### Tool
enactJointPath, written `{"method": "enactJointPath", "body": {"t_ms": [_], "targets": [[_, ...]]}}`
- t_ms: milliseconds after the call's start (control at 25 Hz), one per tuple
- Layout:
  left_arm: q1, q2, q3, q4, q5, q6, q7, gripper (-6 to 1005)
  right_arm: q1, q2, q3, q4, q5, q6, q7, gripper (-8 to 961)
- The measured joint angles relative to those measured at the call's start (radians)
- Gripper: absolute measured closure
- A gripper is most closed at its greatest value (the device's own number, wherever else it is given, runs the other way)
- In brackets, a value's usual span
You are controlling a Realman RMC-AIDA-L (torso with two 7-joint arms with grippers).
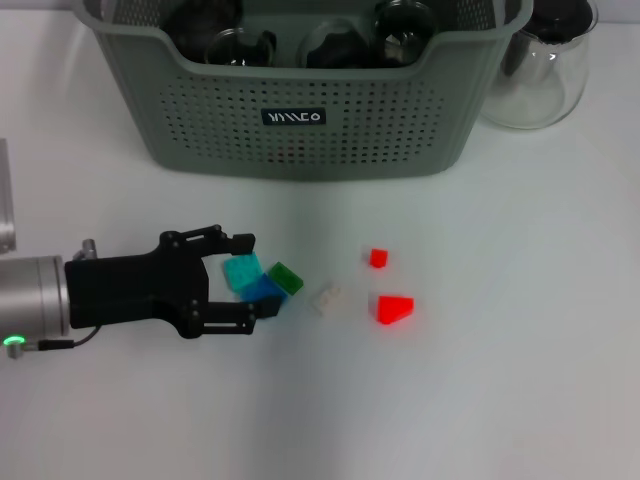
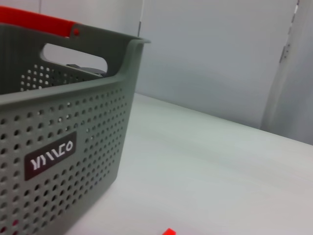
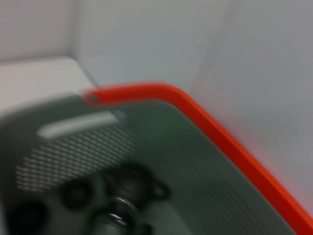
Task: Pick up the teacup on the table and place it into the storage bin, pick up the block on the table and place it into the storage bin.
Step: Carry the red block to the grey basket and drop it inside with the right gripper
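Observation:
The grey-green storage bin stands at the back of the table and holds glassware with dark parts; I cannot tell which piece is a teacup, and none stands on the table. My left gripper is low over the table, open, its black fingers straddling a teal block and a blue block. A green block touches the blue one. The left wrist view shows the bin's labelled wall. The right wrist view looks down into the bin; the right gripper itself does not show.
A pale block, a small red block and a larger red block lie to the right of the gripper. A clear glass teapot stands right of the bin. The bin carries a red handle.

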Motion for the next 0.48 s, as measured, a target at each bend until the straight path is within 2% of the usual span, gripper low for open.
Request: {"method": "enactJointPath", "body": {"t_ms": [200, 480], "targets": [[-0.003, 0.005, -0.018, 0.000, 0.005, -0.001, 0.000, 142, 0.019, 0.021, -0.100, 0.156, -0.212, 0.238, 0.093, 727], [-0.004, 0.007, -0.027, 0.000, 0.008, -0.001, 0.001, 142, 0.031, 0.029, -0.155, 0.260, -0.293, 0.370, 0.129, 725]]}}
